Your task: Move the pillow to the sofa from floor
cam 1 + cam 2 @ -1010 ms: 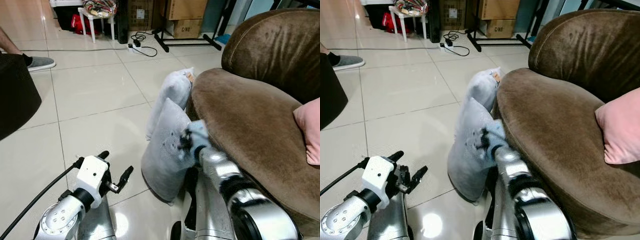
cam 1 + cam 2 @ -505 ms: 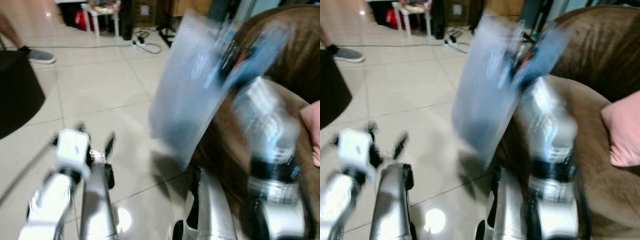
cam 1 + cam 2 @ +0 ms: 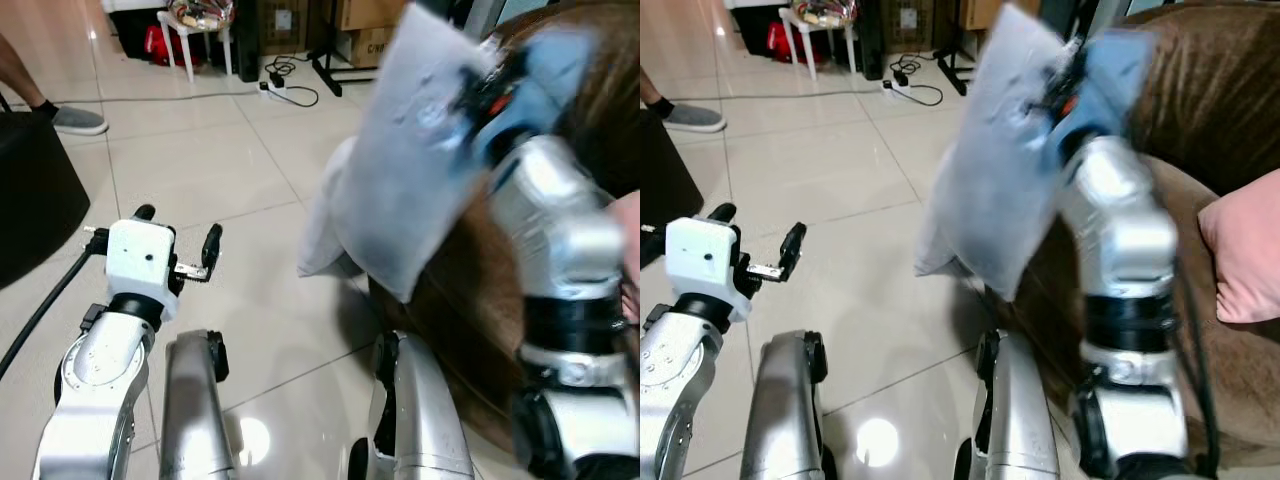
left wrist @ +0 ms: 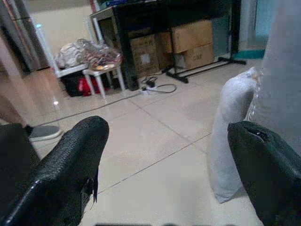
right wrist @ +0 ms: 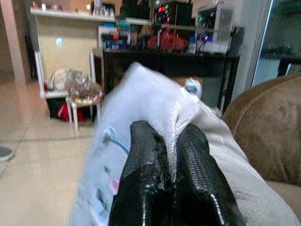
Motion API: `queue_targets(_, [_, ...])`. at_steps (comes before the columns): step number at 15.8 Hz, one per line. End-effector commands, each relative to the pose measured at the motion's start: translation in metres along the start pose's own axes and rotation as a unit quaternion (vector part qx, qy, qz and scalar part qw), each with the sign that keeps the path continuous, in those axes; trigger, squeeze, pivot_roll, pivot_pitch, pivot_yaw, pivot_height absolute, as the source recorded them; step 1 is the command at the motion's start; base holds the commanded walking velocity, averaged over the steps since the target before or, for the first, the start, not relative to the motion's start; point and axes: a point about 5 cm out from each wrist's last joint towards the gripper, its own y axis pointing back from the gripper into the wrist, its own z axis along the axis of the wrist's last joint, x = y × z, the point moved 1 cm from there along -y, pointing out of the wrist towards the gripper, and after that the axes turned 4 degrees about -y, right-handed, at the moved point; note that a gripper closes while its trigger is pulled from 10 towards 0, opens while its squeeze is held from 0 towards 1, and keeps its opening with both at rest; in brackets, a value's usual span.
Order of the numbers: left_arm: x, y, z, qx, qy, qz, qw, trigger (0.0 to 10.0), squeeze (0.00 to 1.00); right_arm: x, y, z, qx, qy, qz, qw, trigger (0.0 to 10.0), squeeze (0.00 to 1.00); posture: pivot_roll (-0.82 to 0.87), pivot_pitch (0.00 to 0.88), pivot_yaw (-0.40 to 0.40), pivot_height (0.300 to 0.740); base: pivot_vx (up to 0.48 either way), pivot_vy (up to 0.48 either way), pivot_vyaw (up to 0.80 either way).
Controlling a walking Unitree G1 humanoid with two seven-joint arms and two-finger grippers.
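We are gripping the grey pillow by a pinched fold in the right hand, airborne beside the sofa. Left hand is hanging open. Risks: fabric slipping free; a second pillow still on the floor.

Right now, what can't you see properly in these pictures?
- Sofa seat: hidden in the eye views behind the lifted pillow and right arm.
- Second pillow on the floor: partly covered by the lifted one.
- Person by the left edge: cut off, just a foot.
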Motion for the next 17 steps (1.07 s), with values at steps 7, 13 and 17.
queue_targets(7, [0.003,-0.004,0.002,0.003,-0.005,0.012,1.000,10.0,0.00,-0.042,-0.003,0.069,-0.139,-0.002,-0.114,0.984,10.0,0.00,0.01,0.000,-0.098,0.516,0.000,0.000,0.00])
queue_targets(13, [0.003,-0.009,0.001,0.003,-0.014,0.009,1.000,10.0,0.00,-0.074,-0.007,0.068,-0.116,0.096,-0.146,0.978,10.0,0.00,0.00,0.000,-0.088,0.576,0.000,0.000,0.00])
queue_targets(17, [0.000,-0.010,-0.001,0.006,-0.017,0.003,1.000,10.0,0.00,-0.048,-0.006,-0.016,-0.004,0.091,-0.112,0.990,10.0,0.00,0.00,0.000,-0.084,0.611,0.000,0.000,0.00])
